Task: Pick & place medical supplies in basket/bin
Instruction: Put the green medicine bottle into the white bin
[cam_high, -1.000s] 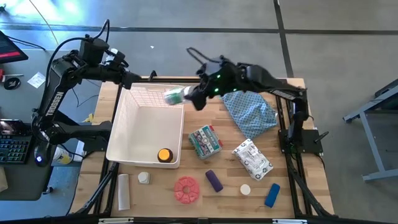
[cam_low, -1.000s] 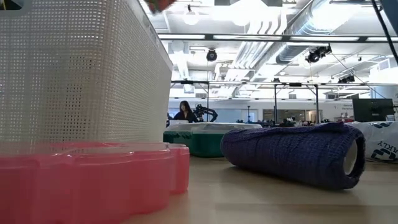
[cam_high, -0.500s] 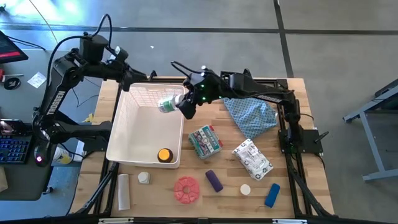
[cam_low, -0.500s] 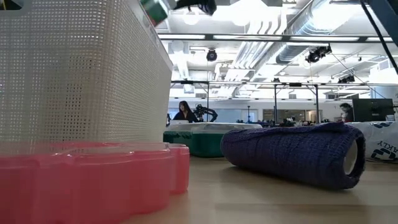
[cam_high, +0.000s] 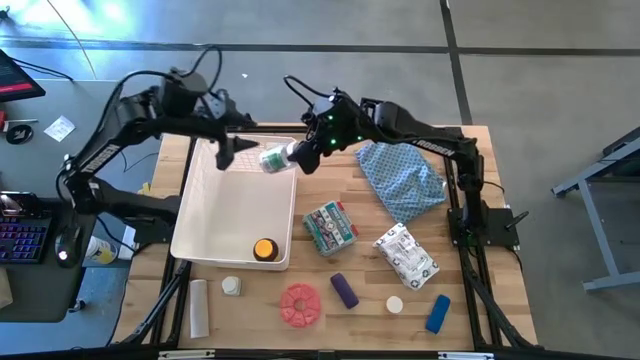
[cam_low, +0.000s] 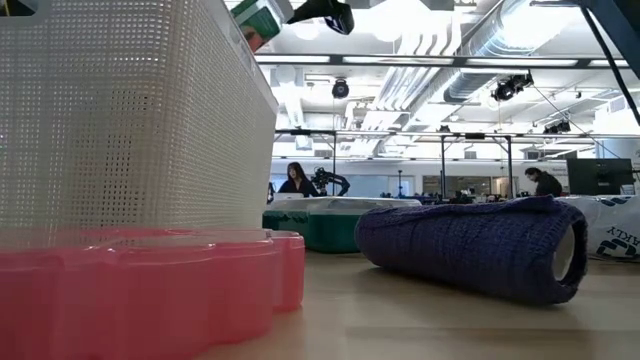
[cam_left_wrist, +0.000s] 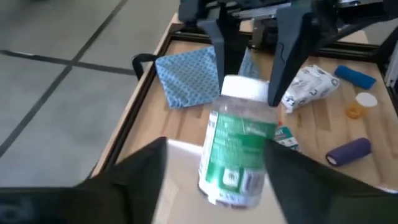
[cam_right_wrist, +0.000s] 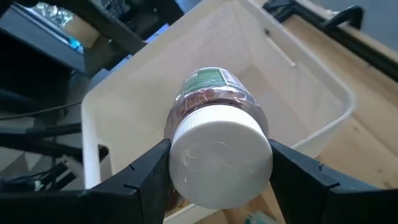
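Note:
My right gripper (cam_high: 298, 155) is shut on a white-capped jar with a green label (cam_high: 274, 158), held in the air over the far right part of the white lattice bin (cam_high: 205, 235). The jar also shows at the top of the low view (cam_low: 255, 18). My left gripper (cam_high: 228, 152) is open over the bin's far end, its fingers pointing at the jar's bottom end; in the left wrist view (cam_left_wrist: 216, 149) the jar (cam_left_wrist: 236, 149) shows between its fingers. I cannot tell whether they touch it. An amber yellow-capped bottle (cam_high: 264, 249) stands in the bin's near right corner. My right gripper pinches the jar's white cap (cam_right_wrist: 221, 163) between its two fingers (cam_right_wrist: 149, 171), one on each side of the cap. The fingers slant down from the table's right side. The jar is held tilted, bottom end lower than its cap, lifted clear, its bottom end toward the table's left.
On the table right of the bin lie a blue patterned cloth (cam_high: 403, 178), a green-white packet (cam_high: 330, 227) and a white printed packet (cam_high: 406, 251). Along the near edge are a white cylinder (cam_high: 199, 307), a white-capped jar (cam_high: 231, 286), a red disc (cam_high: 300, 304), a purple cylinder (cam_high: 344, 290) and a blue cylinder (cam_high: 437, 313).
My right gripper has kept the jar over the bin's right rim, lowering it a little. My left gripper has swung from the bin's far left corner toward the jar and now points at it.

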